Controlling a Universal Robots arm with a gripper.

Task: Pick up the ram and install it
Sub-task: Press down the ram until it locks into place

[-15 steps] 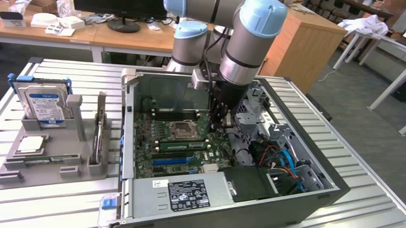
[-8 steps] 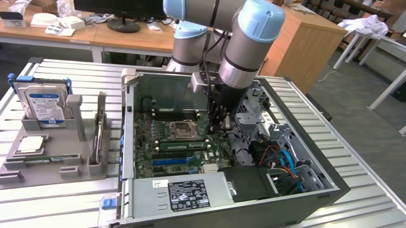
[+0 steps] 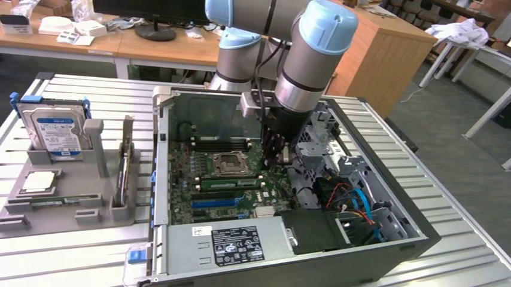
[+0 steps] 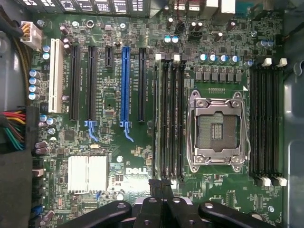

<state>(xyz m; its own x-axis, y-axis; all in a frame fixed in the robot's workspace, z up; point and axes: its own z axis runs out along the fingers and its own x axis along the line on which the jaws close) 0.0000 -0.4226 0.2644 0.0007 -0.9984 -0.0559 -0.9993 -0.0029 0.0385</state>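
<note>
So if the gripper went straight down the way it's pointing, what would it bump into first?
Probably the motherboard, right by the end of the black memory slots next to the empty processor socket. How far above it the gripper hangs is hard to tell.

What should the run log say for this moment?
end effector: shut | position: inside case, at end of memory slots beside CPU socket | grip contents: none

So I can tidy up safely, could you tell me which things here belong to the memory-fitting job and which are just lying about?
Job: shut fingers, memory slots, main board, computer case.
Lying about: hard drive, monitor stand, white boxes on the desk.
</note>
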